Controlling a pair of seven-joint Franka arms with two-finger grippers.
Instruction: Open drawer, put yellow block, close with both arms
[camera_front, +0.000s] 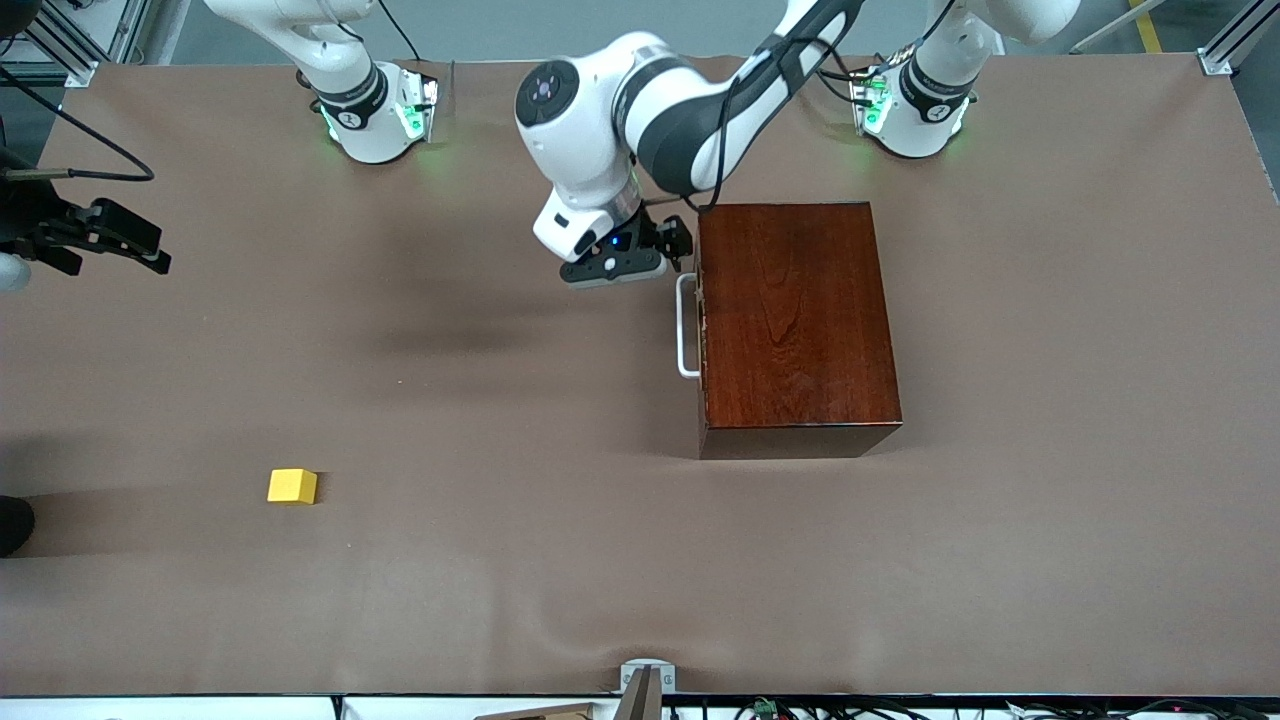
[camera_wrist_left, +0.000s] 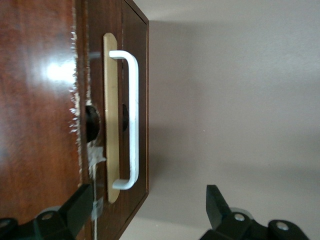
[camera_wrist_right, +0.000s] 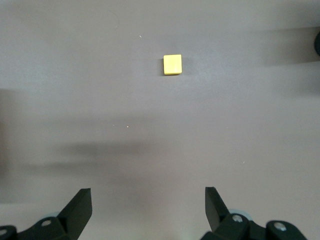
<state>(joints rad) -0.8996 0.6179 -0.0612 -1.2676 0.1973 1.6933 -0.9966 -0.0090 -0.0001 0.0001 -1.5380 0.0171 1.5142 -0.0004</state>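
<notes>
A: Nearest the camera, at about eight o'clock on the table, sits the yellow block, alone and well apart from everything.

B: And the box?

A: Farther up, around two o'clock from the middle. Its drawer is fully shut, white handle facing the right arm's end.

B: The left gripper?

A: It hangs just off the handle's top end, at the box's eleven o'clock corner, jaws wide and empty. In its wrist view one finger overlaps the box edge, not the handle.

B: So it could miss?

A: I'd guess so. If it closes there it may pinch the box's edge or slip off the handle, dragging the whole box instead of the drawer.

B: The right gripper?

A: Waiting at ten o'clock, over bare table, fingers spread wide, nothing held. Its camera sees the block well ahead.
</notes>
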